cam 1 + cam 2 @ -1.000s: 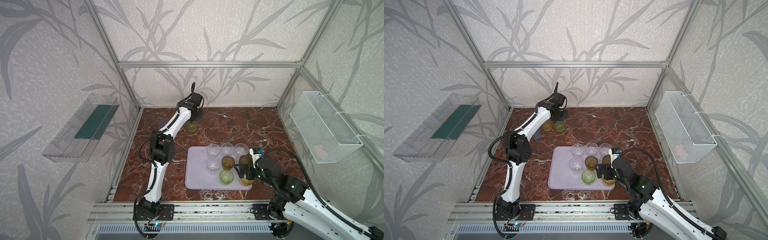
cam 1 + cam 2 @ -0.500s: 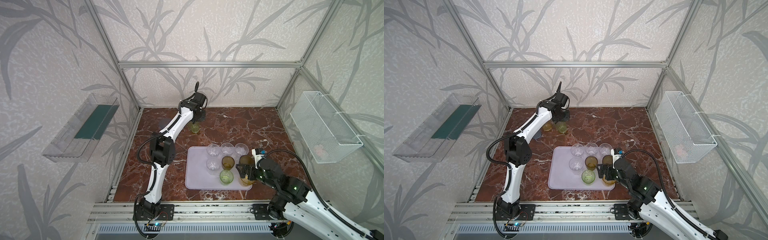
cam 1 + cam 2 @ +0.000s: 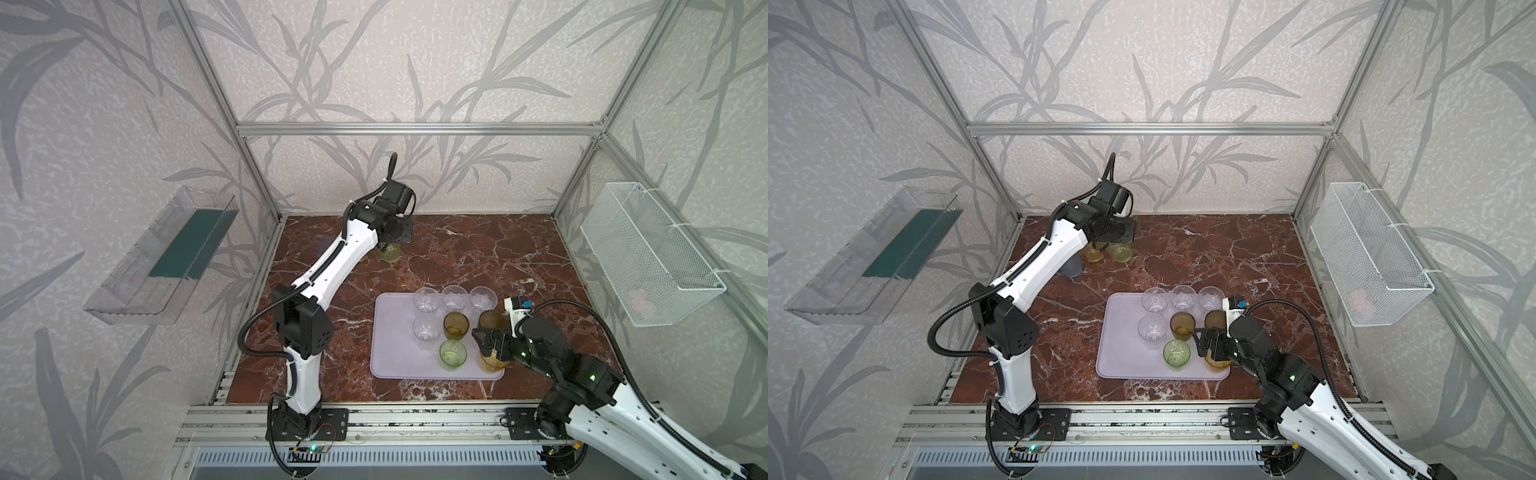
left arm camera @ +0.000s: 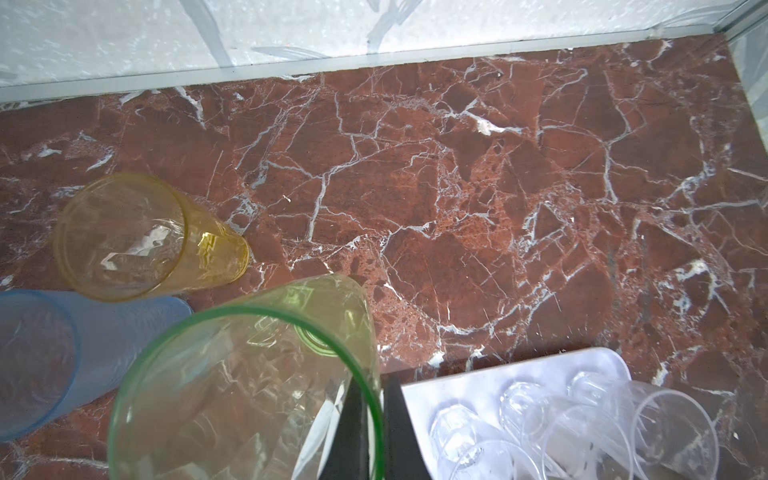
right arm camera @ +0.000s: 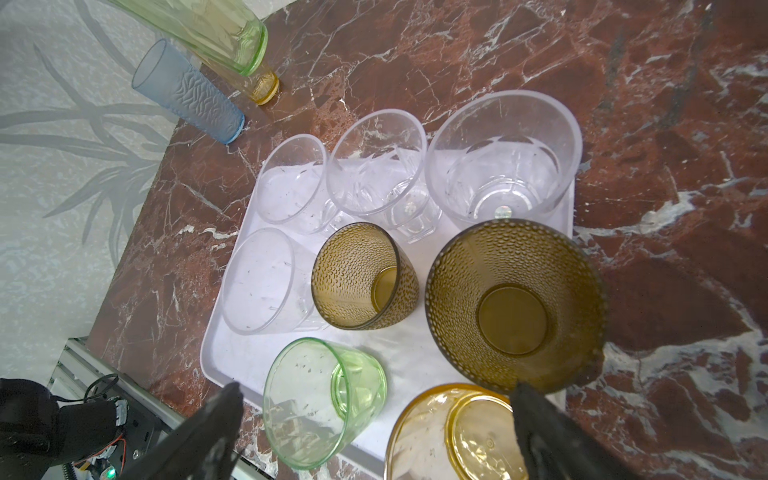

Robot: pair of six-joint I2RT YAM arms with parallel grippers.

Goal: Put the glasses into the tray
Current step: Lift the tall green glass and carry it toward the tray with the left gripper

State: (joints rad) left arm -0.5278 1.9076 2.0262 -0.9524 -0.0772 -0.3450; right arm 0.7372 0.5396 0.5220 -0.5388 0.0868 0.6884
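eight in, three left

my left fingers (image 4: 401,428) clench the rim of a green glass (image 4: 232,386) at the surface's back; a blue glass (image 5: 187,91) and a yellow glass (image 4: 137,237) stand beside it. the tray (image 3: 395,357) holds eight, left edge bare. my right fingers (image 5: 208,432) hang released over the amber glass (image 5: 453,436) at its front edge.

Soft, even light fills both top views, sharp throughout, with only faint shadows on the counter (image 3: 478,249). In the right wrist view a brown glass (image 5: 515,307) throws a dark shadow on the counter beside it, and the right fingers (image 5: 212,432) are blurred. In the left wrist view the green glass (image 4: 249,374) looks soft, the wall (image 4: 166,33) is washed out, and its base rail bows.
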